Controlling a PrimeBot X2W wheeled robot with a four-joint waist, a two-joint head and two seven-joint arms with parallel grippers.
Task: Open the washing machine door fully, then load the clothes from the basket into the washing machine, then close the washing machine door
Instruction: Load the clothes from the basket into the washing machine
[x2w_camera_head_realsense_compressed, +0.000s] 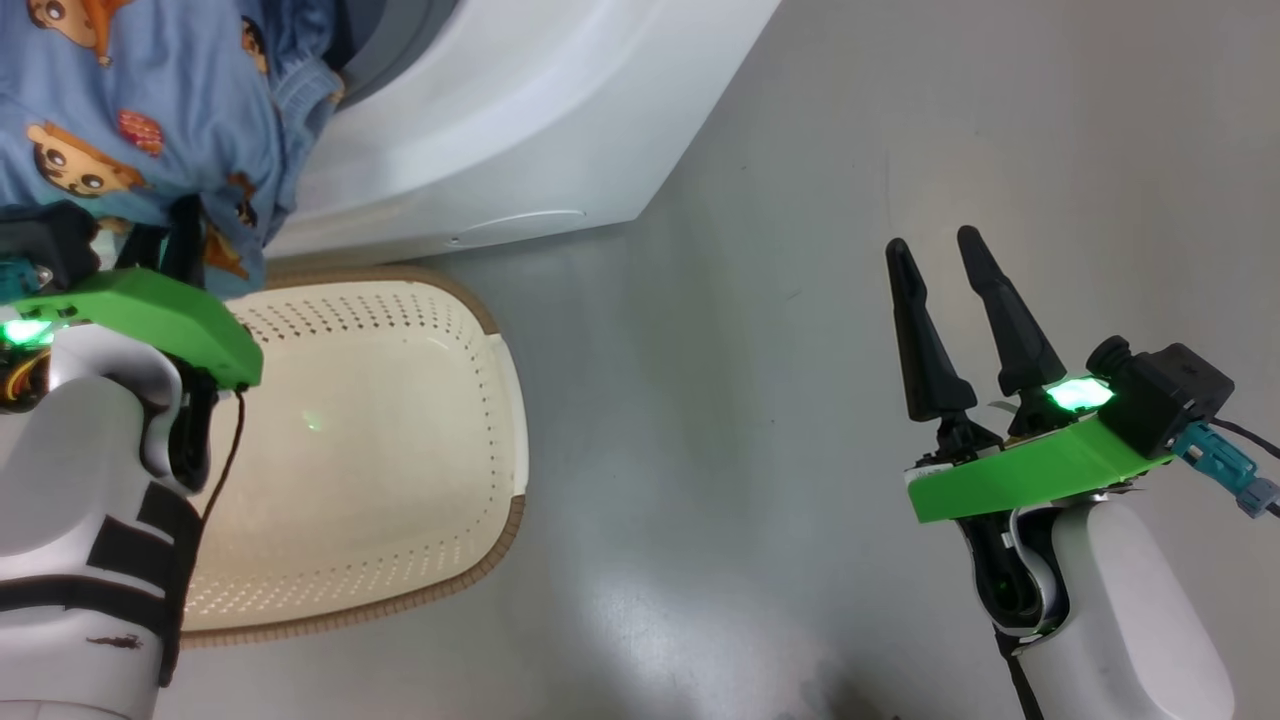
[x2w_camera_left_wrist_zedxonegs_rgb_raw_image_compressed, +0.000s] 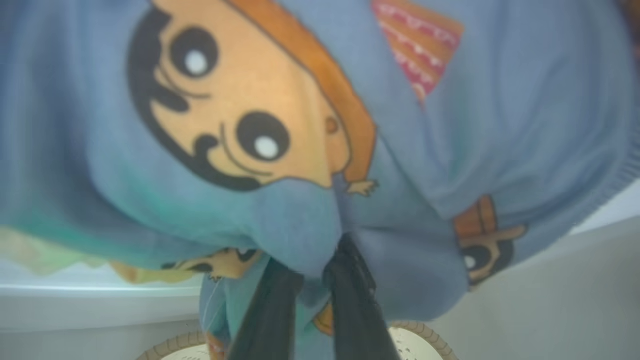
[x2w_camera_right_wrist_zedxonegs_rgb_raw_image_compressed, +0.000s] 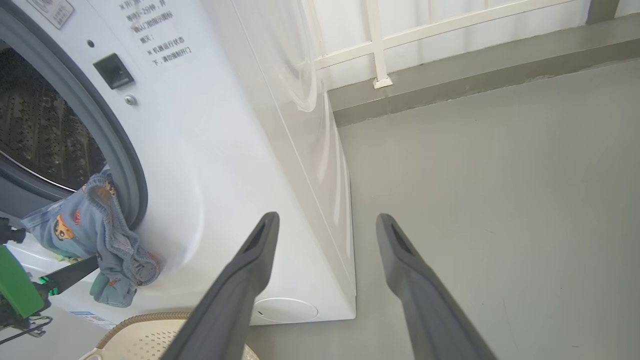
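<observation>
Blue cartoon-print clothes (x2w_camera_head_realsense_compressed: 130, 130), one bundle, are up at the washing machine (x2w_camera_head_realsense_compressed: 520, 110) mouth, above the far end of the basket (x2w_camera_head_realsense_compressed: 505, 400). In the right wrist view the bundle hangs against the lower edge of the grey seal (x2w_camera_right_wrist_zedxonegs_rgb_raw_image_compressed: 117, 150) and droops down the white front. Can't tell if it rests on the lip. Steel drum (x2w_camera_right_wrist_zedxonegs_rgb_raw_image_compressed: 40, 130) is open behind it.

Left gripper (x2w_camera_left_wrist_zedxonegs_rgb_raw_image_compressed: 312, 280): fingers (x2w_camera_left_wrist_zedxonegs_rgb_raw_image_compressed: 352, 305) close together, a fold of the fabric clamped between them. Cloth is bunched over the tips and blocks most of that camera.

Right gripper (x2w_camera_head_realsense_compressed: 932, 240): fingers apart, over bare grey floor (x2w_camera_head_realsense_compressed: 780, 420). It is well apart from the basket, off the machine's front corner.

Around / in the way:
- Basket sits on the floor just in front of the machine's base, directly under the left arm and the bundle. Its perforated sides show.
- Round cover (x2w_camera_right_wrist_zedxonegs_rgb_raw_image_compressed: 285, 310) sits low on the machine front.
- Black latch slot (x2w_camera_right_wrist_zedxonegs_rgb_raw_image_compressed: 113, 71) is beside the opening.
- White railing (x2w_camera_right_wrist_zedxonegs_rgb_raw_image_compressed: 375, 45) stands on a grey ledge (x2w_camera_right_wrist_zedxonegs_rgb_raw_image_compressed: 475, 70) behind the machine.

Count: 1 clothes bundle, 1 basket, 1 washing machine, 2 grippers, 2 fingers each.
</observation>
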